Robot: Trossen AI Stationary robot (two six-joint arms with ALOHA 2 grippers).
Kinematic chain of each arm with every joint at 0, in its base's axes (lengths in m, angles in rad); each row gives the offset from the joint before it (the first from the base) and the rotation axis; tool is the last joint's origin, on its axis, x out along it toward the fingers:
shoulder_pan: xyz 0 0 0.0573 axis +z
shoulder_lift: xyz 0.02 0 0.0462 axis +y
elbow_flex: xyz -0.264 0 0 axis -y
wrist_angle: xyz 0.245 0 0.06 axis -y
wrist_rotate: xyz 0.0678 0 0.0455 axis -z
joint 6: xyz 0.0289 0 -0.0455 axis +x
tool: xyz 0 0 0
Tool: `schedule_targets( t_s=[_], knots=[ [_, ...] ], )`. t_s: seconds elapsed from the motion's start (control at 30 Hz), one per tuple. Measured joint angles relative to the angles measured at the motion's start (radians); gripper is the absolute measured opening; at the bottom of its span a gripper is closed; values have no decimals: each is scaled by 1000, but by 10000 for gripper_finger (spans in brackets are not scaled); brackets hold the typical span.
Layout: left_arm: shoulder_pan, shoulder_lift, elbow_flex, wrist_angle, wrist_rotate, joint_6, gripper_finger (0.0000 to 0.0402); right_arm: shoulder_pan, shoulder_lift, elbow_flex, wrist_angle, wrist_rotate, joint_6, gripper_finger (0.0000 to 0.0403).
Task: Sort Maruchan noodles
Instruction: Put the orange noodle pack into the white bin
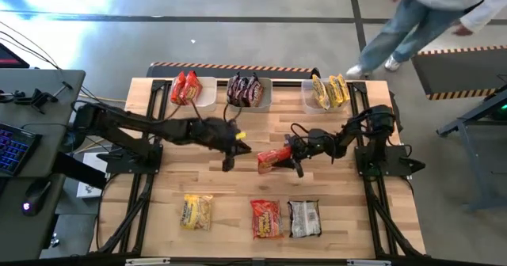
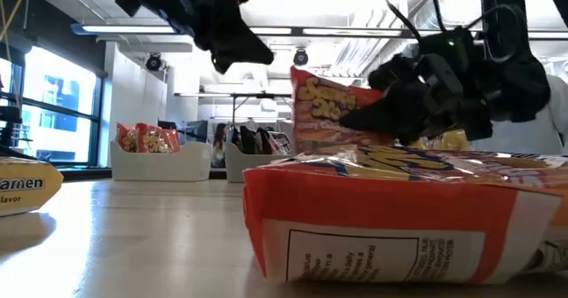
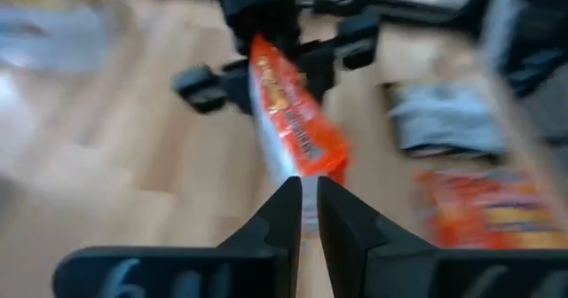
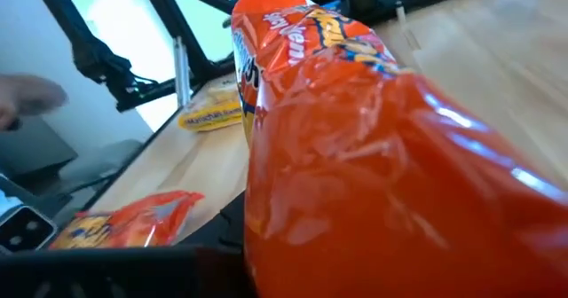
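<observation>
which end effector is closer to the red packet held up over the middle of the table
The right. The right end effector is shut on the red packet, holding it above the table. The left end effector sits just off the packet's other end, its fingers nearly together and not gripping it.

Grey concrete floor (image 1: 261,36) with hazard-striped tape (image 1: 230,66); a person (image 1: 428,13) walks past. Windows (image 2: 53,112) brighten the room's left side.

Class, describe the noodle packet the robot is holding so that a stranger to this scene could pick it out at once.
Start at the wooden table and find the two dark arms meeting at its middle. Between them, the right gripper clamps a red-orange packet. Unlike the three packets lying along the near edge or those in the bins, it is held above the table.
</observation>
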Motion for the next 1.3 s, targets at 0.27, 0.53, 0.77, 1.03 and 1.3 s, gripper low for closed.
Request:
schedule_targets(
  t_s=[0.27,0.53,0.77,1.03,1.3],
  knots=[
    [58,7,31,-121,137,-78,92,1,-64,219,-503,34,-126,121],
    [60,20,133,-311,128,-77,200,1,-67,420,-776,52,-236,120],
    [60,28,134,-316,89,-77,253,18,-67,515,-877,56,-293,120],
    [50,106,133,-278,107,-77,259,47,-67,564,-934,104,-315,120],
    [31,139,152,-270,124,-37,259,49,-67,573,-943,123,-315,119]
  ],
)
